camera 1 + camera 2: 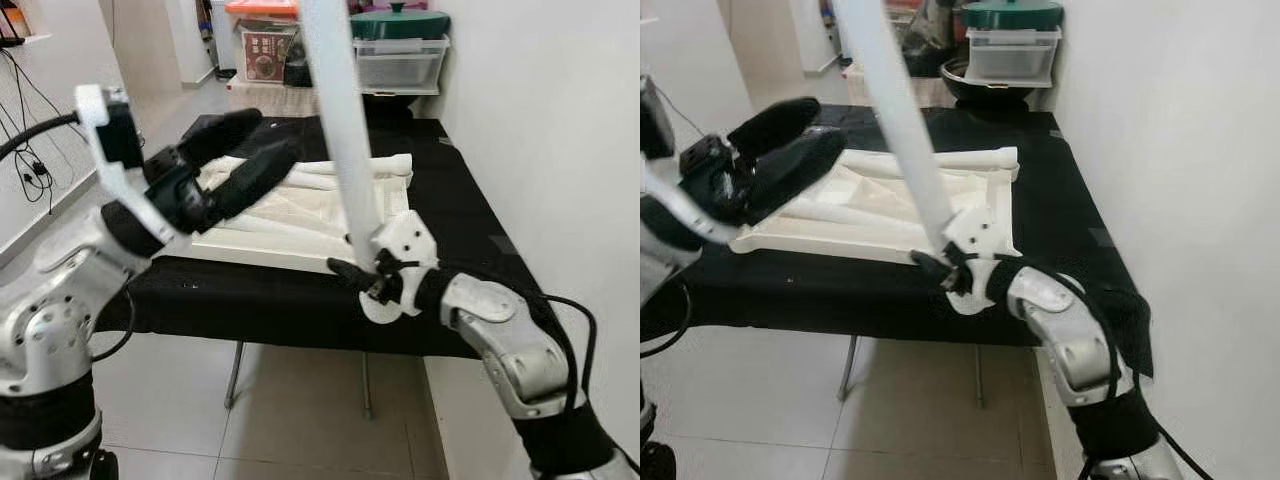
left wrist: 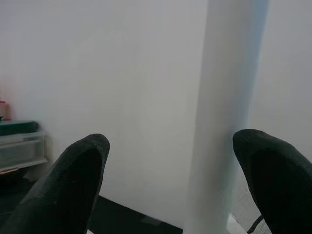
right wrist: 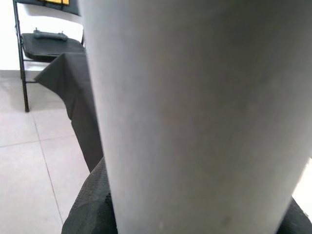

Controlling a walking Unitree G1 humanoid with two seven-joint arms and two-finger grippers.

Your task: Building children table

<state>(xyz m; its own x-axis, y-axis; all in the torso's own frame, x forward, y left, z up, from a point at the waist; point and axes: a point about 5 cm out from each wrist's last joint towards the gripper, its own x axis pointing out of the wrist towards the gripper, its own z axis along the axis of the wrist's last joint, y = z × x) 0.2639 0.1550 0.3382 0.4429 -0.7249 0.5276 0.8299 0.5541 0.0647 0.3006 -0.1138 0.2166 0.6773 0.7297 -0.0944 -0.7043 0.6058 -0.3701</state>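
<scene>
While our right gripper [image 1: 365, 272] clenches its jaws around the lower end of a long white table leg [image 1: 340, 120], the leg stands nearly upright, tilted a little, rising out of the top of the head views. The gripper sits just above the near edge of the bench [image 1: 470, 215], which is covered in black cloth and stands against a white wall [image 1: 560, 120]. On the cloth lies the white tabletop [image 1: 290, 225], flat, with other white legs [image 1: 385, 165] resting along its far side. Our left gripper [image 1: 235, 160] hovers over the left part of the tabletop with its jaws released, both black fingers [image 2: 73, 185] spread apart and pointing toward the upright leg, not touching it. Beyond the bench we see a clear storage bin [image 1: 400, 62] with a green lid on top.
</scene>
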